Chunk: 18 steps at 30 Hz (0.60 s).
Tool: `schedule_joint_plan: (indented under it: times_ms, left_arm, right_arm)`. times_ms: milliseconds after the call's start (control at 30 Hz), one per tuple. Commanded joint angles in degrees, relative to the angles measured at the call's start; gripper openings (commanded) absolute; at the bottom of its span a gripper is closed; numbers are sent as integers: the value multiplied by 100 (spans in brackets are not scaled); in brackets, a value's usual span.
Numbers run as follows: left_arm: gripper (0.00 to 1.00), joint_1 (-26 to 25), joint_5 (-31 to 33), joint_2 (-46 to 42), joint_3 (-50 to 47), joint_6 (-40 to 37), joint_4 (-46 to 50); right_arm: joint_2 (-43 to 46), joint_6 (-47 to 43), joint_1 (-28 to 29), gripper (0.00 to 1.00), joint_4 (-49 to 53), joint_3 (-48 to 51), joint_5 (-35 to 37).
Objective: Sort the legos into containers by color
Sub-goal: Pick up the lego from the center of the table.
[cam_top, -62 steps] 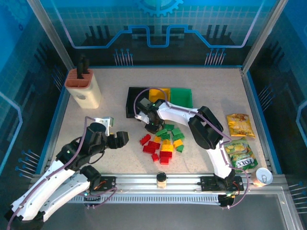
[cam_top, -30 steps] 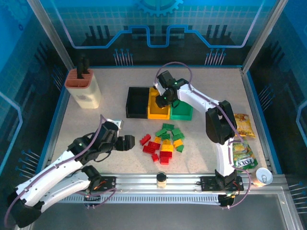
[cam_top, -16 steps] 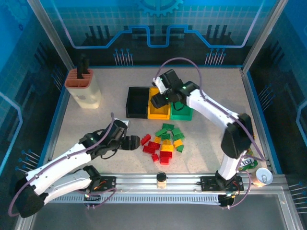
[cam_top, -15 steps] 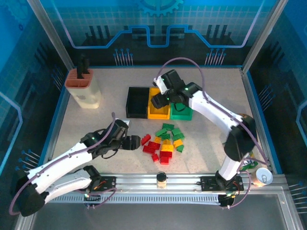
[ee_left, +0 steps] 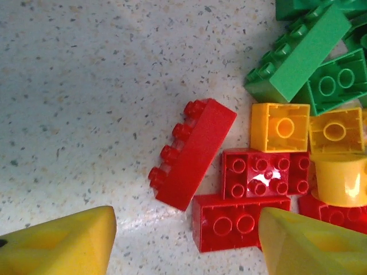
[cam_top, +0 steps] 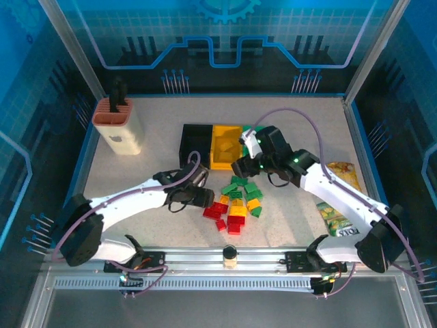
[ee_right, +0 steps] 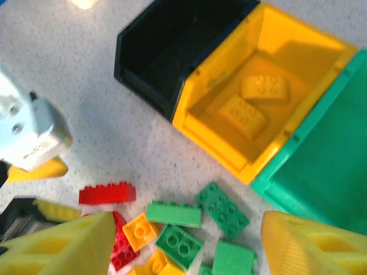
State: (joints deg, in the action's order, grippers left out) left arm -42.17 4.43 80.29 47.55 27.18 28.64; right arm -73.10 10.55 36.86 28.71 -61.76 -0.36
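The legos (cam_top: 235, 201) lie in a loose pile of red, yellow and green bricks at the table's middle front. My left gripper (cam_top: 204, 199) is open at the pile's left edge. A long red brick (ee_left: 192, 152) lies tilted just ahead of its yellow fingers (ee_left: 63, 243), and another red brick (ee_left: 241, 220) sits between them. My right gripper (cam_top: 240, 169) is open above the pile's far side, with green bricks (ee_right: 222, 209) below it. The black bin (ee_right: 149, 80), yellow bin (ee_right: 212, 123) and green bin (ee_right: 321, 177) stand side by side. Two yellow bricks (ee_right: 243, 114) lie in the yellow bin.
A beige knife block (cam_top: 119, 126) stands at the back left. Two snack bags (cam_top: 341, 176) lie at the right edge, with a can (cam_top: 374, 251) at the front right corner. The right arm covers part of the green bin (cam_top: 254, 130).
My right gripper has moved from over the yellow bin back toward the pile, empty. My left gripper has reached right, up to the red bricks at the pile's left side.
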Motion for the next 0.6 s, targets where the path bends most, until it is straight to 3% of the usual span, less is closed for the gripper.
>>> schedule_joint_plan:
  times_ms: [0,400,567]
  left_arm:
    - [62,-39,-27,472,318,-193,-98]
    - [53,-38,163,1233,663,-309,-52]
    - [43,-46,286,1512,785,-326,95]
  right_arm:
    - [379,302,32,68,-294,405,-87]
    - [1008,561,-4,67,-460,1314,-17]
    - [1167,607,-30,66,-494,1484,25]
